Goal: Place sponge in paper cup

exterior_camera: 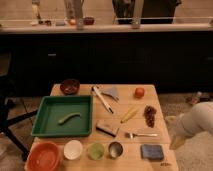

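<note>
Dim warm light; jaws in view

Sponge (151, 151) is sitting near the bench (131, 156) front-right corner. Paper cup (73, 149) is sitting along the front edge, between the bowl (44, 156) at the front-left corner and a second cup (95, 150). Tray (62, 134) is lying behind them. Hand (176, 141) is hanging off the right edge.

A single camera looks down from high above the near side of the table (83, 90), facing forward toward the dark counter (105, 29) across the upper frame. It stands at middling distance. The arm (198, 124) enters at the right edge, with its gripper (176, 140) at lower right.
</note>
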{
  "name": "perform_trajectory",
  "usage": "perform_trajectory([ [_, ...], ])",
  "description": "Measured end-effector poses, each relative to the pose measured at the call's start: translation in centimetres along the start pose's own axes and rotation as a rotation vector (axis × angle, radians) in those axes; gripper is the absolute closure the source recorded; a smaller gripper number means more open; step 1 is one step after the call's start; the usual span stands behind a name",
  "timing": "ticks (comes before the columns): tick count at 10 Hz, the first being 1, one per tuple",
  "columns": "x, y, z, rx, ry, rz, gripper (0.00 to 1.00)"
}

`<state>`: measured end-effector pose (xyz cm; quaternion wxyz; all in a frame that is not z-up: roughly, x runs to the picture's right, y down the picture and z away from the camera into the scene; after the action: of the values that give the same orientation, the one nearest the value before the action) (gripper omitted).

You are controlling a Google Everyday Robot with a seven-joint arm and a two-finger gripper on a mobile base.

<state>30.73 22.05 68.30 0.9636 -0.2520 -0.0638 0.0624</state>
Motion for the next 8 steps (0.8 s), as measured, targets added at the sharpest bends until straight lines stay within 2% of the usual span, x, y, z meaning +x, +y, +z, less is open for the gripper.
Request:
perform_trajectory([
  [2, -0.4, 1.1, 2.2, 0.01, 0.025, -0.015, 0.2],
  [4, -0.7, 1.8, 3.5, 0.005, 0.005, -0.036, 0.2],
  [8, -0.8, 1.7, 3.5, 0.003, 0.002, -0.043, 0.2],
])
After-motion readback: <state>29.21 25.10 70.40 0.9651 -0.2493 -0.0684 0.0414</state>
